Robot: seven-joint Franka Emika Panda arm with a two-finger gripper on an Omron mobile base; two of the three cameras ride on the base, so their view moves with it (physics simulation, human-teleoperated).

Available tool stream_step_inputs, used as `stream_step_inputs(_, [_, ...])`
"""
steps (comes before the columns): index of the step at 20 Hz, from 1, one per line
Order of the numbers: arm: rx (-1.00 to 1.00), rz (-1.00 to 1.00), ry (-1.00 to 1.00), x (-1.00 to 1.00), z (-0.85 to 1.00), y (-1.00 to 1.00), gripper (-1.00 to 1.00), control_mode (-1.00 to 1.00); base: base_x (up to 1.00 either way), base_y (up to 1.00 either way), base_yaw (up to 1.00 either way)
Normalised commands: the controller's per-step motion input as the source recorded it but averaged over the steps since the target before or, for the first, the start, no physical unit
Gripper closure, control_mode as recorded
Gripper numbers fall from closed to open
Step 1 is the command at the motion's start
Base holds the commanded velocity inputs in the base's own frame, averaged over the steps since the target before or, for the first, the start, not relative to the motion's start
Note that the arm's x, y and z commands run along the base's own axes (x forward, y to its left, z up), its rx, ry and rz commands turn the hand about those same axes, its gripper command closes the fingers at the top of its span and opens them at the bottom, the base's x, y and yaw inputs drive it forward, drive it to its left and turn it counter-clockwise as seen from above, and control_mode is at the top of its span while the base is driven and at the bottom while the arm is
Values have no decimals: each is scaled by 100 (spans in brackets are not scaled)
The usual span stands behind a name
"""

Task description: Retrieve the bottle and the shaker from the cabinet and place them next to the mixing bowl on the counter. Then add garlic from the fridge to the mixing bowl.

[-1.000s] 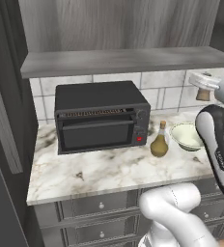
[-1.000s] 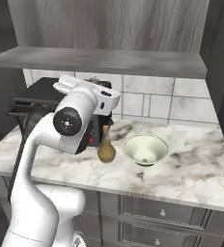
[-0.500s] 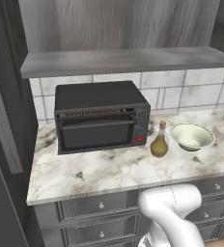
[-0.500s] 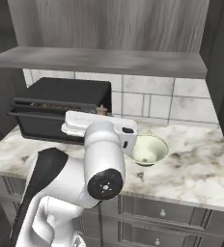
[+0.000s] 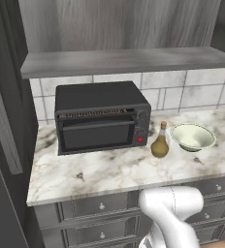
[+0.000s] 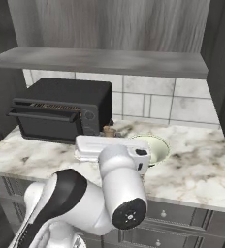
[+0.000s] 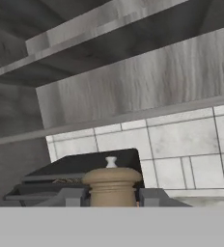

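Marble counter [image 5: 109,174]: white and grey veined top over grey drawer fronts, white tile wall behind, grey shelf above
Toaster oven [image 5: 101,116]: black, on the far left of the counter, door partly open, against the tiles
Bottle [image 5: 160,143]: amber, corked, upright on the counter, just right of the toaster oven and just left of the mixing bowl, near but apart from both
Mixing bowl [image 5: 192,137]: pale green, upright on the counter right of the bottle; from the right base camera its rim [image 6: 159,145] shows behind the arm
Shaker [image 7: 112,185]: tan wooden body with a small white knob, upright between the two finger tips in the hand camera, toaster oven [image 7: 80,173] behind it
Gripper [image 7: 112,197]: pinching the shaker, one grey finger [image 7: 73,197] pressed on each side of it
Arm: white, bent low in front of the counter; its elbow covers the drawers in the left base camera
Cork top [image 6: 108,130]: brown, just visible above the white hand, beside the toaster oven
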Motion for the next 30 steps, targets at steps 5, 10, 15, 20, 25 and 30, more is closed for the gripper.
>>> stream_step_inputs(5, [0, 6, -8, 36, -69, -29, 100, -100, 0, 0, 0])
stream_step_inputs(10, [0, 9, -8, 25, -58, -57, 100, -100, 0, 0, 0])
stream_step_inputs(15, [0, 6, -2, 32, -61, -33, 100, -100, 0, 0, 0])
stream_step_inputs(20, [0, 4, 0, 38, -54, -15, 100, -100, 0, 0, 0])
stream_step_inputs(25, [10, 4, 0, 42, -33, -40, 100, -100, 0, 0, 0])
stream_step_inputs(30, [12, 9, -7, 27, -38, -48, 100, -100, 0, 0, 0])
